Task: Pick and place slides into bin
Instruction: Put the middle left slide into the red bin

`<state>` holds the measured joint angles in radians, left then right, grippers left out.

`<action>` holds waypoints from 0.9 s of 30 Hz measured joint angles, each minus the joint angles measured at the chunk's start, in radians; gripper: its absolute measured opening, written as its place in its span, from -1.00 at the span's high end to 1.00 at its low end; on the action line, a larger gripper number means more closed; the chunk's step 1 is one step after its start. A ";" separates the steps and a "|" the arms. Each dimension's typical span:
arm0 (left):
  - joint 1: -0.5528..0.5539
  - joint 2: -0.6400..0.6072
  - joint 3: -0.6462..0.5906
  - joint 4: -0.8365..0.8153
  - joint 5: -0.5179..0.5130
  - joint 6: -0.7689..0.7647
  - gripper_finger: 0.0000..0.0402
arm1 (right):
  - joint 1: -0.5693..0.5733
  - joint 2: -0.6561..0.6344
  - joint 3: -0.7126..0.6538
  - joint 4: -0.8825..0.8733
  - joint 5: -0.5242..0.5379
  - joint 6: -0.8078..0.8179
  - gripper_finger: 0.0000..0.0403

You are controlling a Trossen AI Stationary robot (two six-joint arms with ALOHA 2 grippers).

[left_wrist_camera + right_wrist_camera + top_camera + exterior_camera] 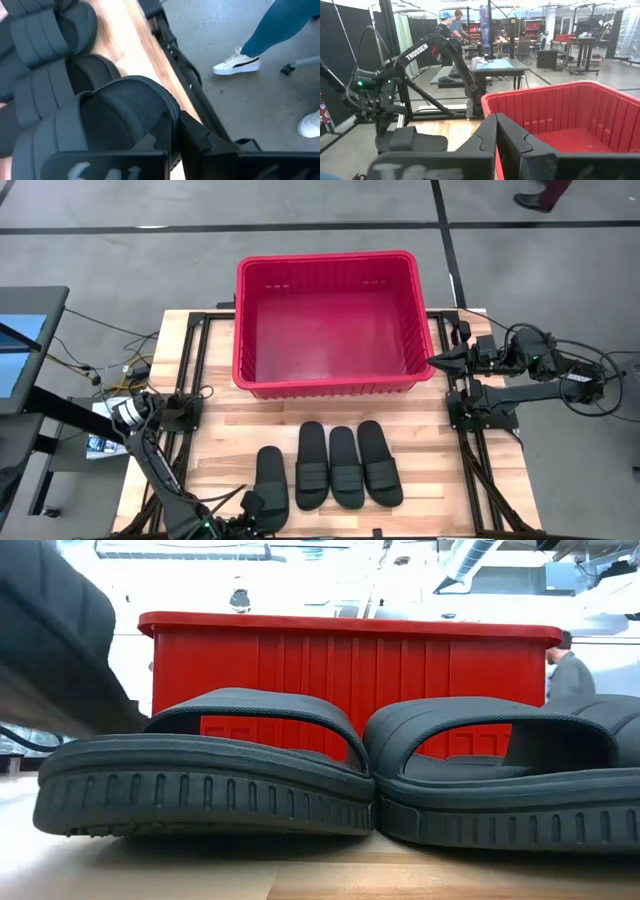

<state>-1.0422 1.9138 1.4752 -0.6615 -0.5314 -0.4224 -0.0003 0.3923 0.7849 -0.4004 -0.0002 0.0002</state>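
Observation:
Three black slides lie soles down in a row near the table's near edge; the leftmost slide, a fourth, a little nearer, is held up by my left gripper. The red bin stands behind them at the far middle and shows empty. My left gripper is at the leftmost slide's toe end, shut. My right gripper is shut and empty, level beside the bin's right wall. In the low view two slides stand before the bin. My left gripper is shut at the toe end of the leftmost slide. It comes from the table's near edge, along the slide. Its own fingers hide the exact place of contact. In the low view the slide's near part shows above the table top.
Black frame rails run along both sides of the wooden table. A person's legs and white shoes stand on the floor off the table's near side. People stand far off in the room. A screen stands left of the table.

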 joint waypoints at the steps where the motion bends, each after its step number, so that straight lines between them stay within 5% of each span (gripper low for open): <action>1: -0.001 0.000 0.020 -0.016 0.000 0.001 1.00 | 0.000 0.000 0.000 0.000 0.000 0.000 1.00; 13: -0.011 -0.002 0.271 -0.111 -0.081 0.131 1.00 | 0.000 0.000 0.000 0.000 0.000 0.000 1.00; 27: 0.019 -0.004 0.573 -0.396 -0.298 0.400 1.00 | 0.000 0.000 0.000 0.000 0.000 0.000 1.00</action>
<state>-1.0232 1.9103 2.0481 -1.0571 -0.8294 -0.0227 -0.0006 0.3923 0.7849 -0.4007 -0.0002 0.0002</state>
